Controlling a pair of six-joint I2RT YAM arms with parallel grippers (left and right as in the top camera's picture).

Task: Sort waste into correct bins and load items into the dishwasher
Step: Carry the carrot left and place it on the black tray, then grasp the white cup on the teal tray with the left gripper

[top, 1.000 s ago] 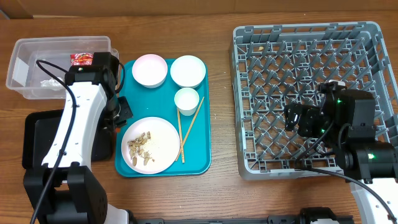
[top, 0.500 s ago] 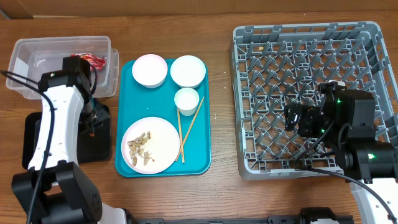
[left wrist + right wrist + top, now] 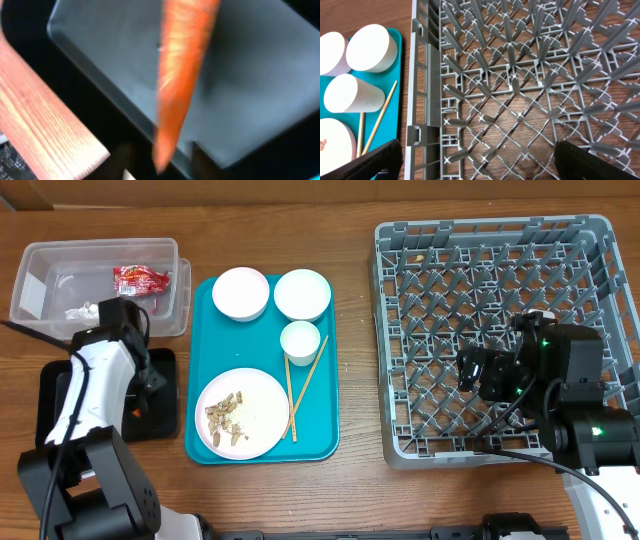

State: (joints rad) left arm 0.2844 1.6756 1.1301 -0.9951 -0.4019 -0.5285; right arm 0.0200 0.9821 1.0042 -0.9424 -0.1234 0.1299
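My left gripper [image 3: 140,388] hangs over the flat black tray [image 3: 60,405]. In the left wrist view a blurred orange carrot [image 3: 182,55] is over the tray [image 3: 260,75], its tip between my spread fingers [image 3: 162,165], which do not seem to clamp it. The clear tub [image 3: 40,290] holds the red wrapper [image 3: 140,278] and the white tissue [image 3: 82,310]. Two bowls [image 3: 240,293] [image 3: 302,294], a cup [image 3: 300,340], chopsticks [image 3: 305,385] and a plate [image 3: 262,415] with beige scraps [image 3: 225,418] sit on the teal tray. My right gripper [image 3: 478,370] [image 3: 477,160] is open and empty above the grey dish rack [image 3: 440,240].
The teal tray [image 3: 325,440] lies between the bins and the rack. The clear tub stands behind the black tray at the far left. Bare wood table [image 3: 355,330] separates the teal tray from the rack. The rack [image 3: 520,90] holds nothing visible.
My left arm swung left from beside the teal tray to over the black tray. The tissue in the tub came into view. The right arm has not moved.
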